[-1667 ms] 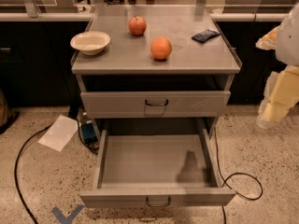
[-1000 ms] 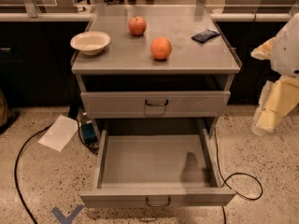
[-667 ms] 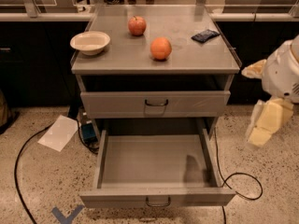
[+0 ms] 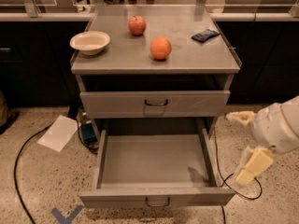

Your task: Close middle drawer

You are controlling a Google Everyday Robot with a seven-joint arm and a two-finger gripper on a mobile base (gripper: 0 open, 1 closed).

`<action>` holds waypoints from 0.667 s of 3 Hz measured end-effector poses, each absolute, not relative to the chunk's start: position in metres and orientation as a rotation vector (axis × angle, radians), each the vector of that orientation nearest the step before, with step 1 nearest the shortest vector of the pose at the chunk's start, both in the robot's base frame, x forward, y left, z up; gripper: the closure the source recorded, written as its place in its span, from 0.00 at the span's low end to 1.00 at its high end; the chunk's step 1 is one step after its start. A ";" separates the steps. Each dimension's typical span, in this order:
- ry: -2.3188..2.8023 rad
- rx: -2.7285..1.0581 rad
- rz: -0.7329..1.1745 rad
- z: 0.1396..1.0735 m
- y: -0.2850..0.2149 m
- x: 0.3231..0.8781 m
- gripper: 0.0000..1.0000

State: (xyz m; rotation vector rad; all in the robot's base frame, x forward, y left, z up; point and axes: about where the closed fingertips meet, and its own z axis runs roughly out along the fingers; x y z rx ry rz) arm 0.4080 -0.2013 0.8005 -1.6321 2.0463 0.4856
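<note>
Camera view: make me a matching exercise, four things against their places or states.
Things: 1 white bowl; 2 orange; 3 middle drawer; 4 gripper.
Places or states: A pulled out; B cabinet top, left side; C low, right of the open drawer; D cabinet top, middle front.
Pairs: 1-B; 2-D; 3-A; 4-C.

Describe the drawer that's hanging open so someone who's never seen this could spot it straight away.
Find the grey metal cabinet with an orange on top. Under its shut drawer, the middle drawer is the wide, shallow tray pulled far out toward the camera, empty, with the pincer beside its right wall. It alone stands open.
</note>
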 end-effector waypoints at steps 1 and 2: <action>1.953 -1.607 0.627 0.749 -0.195 0.392 0.00; 1.953 -1.607 0.628 0.749 -0.195 0.392 0.00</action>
